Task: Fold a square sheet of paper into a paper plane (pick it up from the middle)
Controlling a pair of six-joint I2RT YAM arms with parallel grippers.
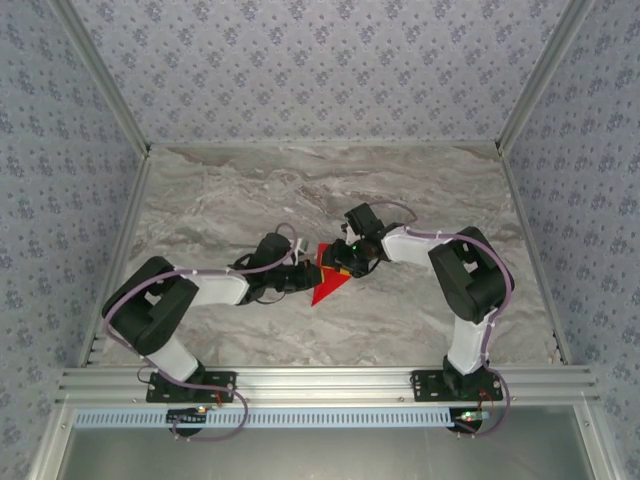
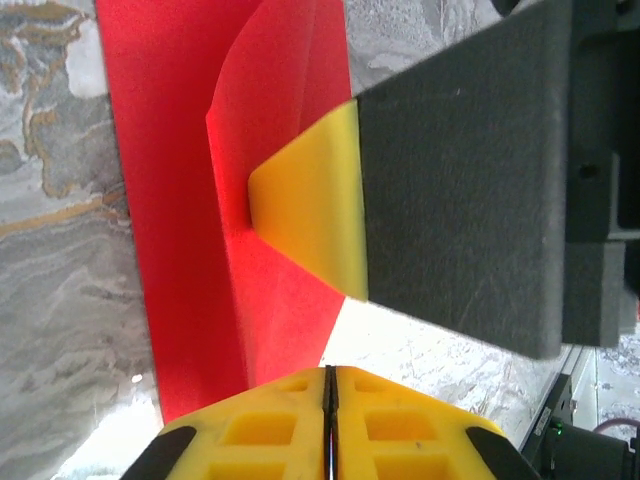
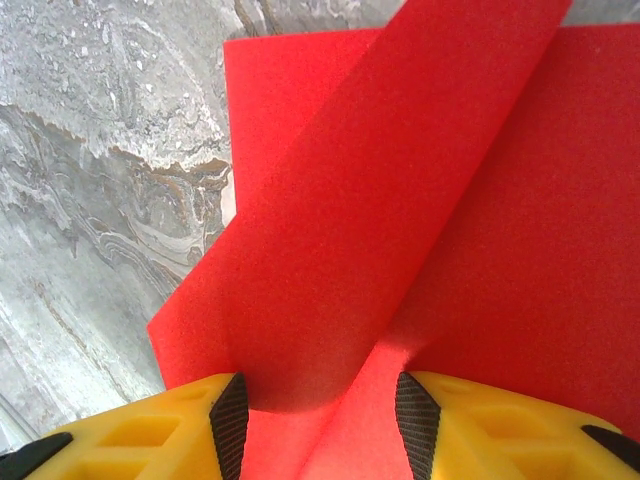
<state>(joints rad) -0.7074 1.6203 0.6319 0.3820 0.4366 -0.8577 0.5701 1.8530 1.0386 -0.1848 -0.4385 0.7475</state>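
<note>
Red sheet (image 1: 327,282) lies flat on the marble table (image 1: 250,190), about mid-table. It sits straight on the stone, in no tray or box. From above it reads as a pointed wedge, not a square, so at least one fold is in.

Left of the sheet: left gripper (image 2: 328,400), fingers pressed together with no gap between them. The sheet's near edge runs right up to them. Whether a sliver of paper is nipped in the seam, cannot tell; the edge vanishes under the fingertips.

Right of the sheet: right gripper (image 3: 320,405), fingers about half apart, straddling a raised flap (image 3: 420,150) that arches up off the layer beneath. The paper passes between the pads and looks loose, not clamped. In the left wrist view, one of its fingers (image 2: 305,215) pushes its yellow tip into the curl of that flap.

Progress, as a judgement: early to middle.
- The flap is lifted and bowed, not yet pressed into a crease.
- No slim dart body, no layered wings.
- Left to do: flatten this fold, make the matching folds, form the centre crease and wings, and lift the finished plane from its middle.
</note>
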